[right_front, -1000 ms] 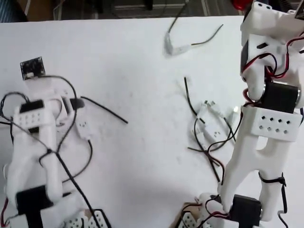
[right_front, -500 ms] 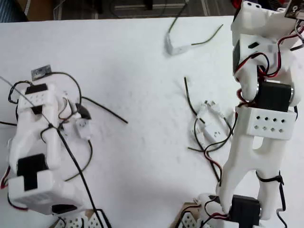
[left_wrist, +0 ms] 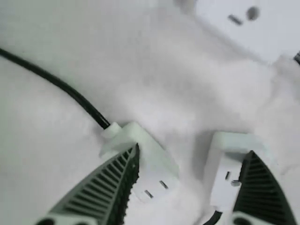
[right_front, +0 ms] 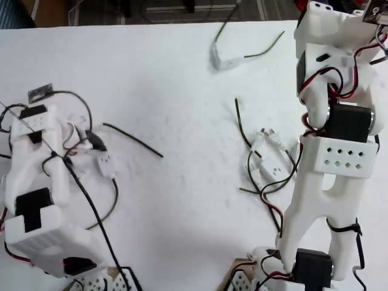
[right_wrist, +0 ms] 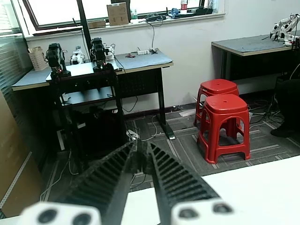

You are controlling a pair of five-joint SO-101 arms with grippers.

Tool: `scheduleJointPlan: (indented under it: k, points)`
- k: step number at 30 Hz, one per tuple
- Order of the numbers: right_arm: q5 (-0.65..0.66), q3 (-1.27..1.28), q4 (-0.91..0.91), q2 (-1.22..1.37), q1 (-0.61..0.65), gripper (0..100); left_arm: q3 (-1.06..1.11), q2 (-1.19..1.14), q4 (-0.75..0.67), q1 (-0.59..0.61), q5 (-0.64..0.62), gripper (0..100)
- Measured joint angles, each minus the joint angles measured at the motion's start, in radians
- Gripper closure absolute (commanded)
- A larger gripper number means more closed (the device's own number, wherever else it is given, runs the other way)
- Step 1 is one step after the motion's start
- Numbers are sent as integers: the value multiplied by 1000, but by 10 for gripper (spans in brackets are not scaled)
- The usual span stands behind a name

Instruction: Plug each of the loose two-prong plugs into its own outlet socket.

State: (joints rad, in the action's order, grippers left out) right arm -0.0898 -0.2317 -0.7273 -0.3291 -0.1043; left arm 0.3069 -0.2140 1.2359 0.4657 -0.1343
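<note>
**A:** Leftward, toward 9 o'clock, is where the left arm (right_front: 39,170) has swung over the last second. Its heavy lower end has moved up from the bottom edge of the high view. The right arm (right_front: 330,163) edged slightly toward 9 o'clock and has since kept still.

**B:** Did any of the task's pieces move with it?

**A:** No. The cabled white block (right_front: 107,163) lies where it lay, at 9 o'clock of the table. Its black cable (right_front: 133,140) runs off toward 3 o'clock.

**B:** How do the left jaws stand?

**A:** They are spread wide and hold nothing. In the left wrist view the cabled block sits just beside one finger (left_wrist: 112,187). A second white block (left_wrist: 225,159) sits just beside the other finger (left_wrist: 255,187). Both blocks show short slots in their faces, and I cannot tell which is plug and which is socket.

**B:** And the right jaws?

**A:** They are drawn narrow with the tips meeting, and they are empty. They point off the table toward some red stools (right_wrist: 222,117).

**B:** So what does the swing mean for the task?

**A:** I judge it a lining-up for a pick, with the closing not yet done. The wire tangle (right_front: 270,163) with its white pieces waits at 3 o'clock. A plug (right_front: 221,60) and a socket lie joined at 12 o'clock. That pair looks mated already, so the task seems under way. With two blocks this close to the open jaws, closing could nudge the wrong one.
</note>
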Motion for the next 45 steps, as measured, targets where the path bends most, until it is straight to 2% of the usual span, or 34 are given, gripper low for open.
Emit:
scheduleJointPlan:
  k: [6, 9, 15, 20, 24, 30, 37, 45]
  points:
    - [0, 0, 0, 0, 0, 981, -3, 0, 89, 49, 21, 661]
    - [0, 0, 0, 0, 0, 981, -3, 0, 92, 51, 74, 661]
    - [0, 0, 0, 0, 0, 981, 26, 0, 41, 11, 86, 661]
    - [0, 0, 0, 0, 0, 981, 11, -68, 17, -72, 94, 661]
    - [0, 0, 0, 0, 0, 981, -78, -130, 68, -163, 94, 661]
    - [0, 0, -2, 0, 2, 981, -170, -247, 143, -376, 92, 661]
    - [0, 0, -2, 0, 2, 981, -229, -295, 164, -502, 91, 661]
    - [0, 0, -2, 0, 2, 981, -330, -302, 344, -735, 91, 661]
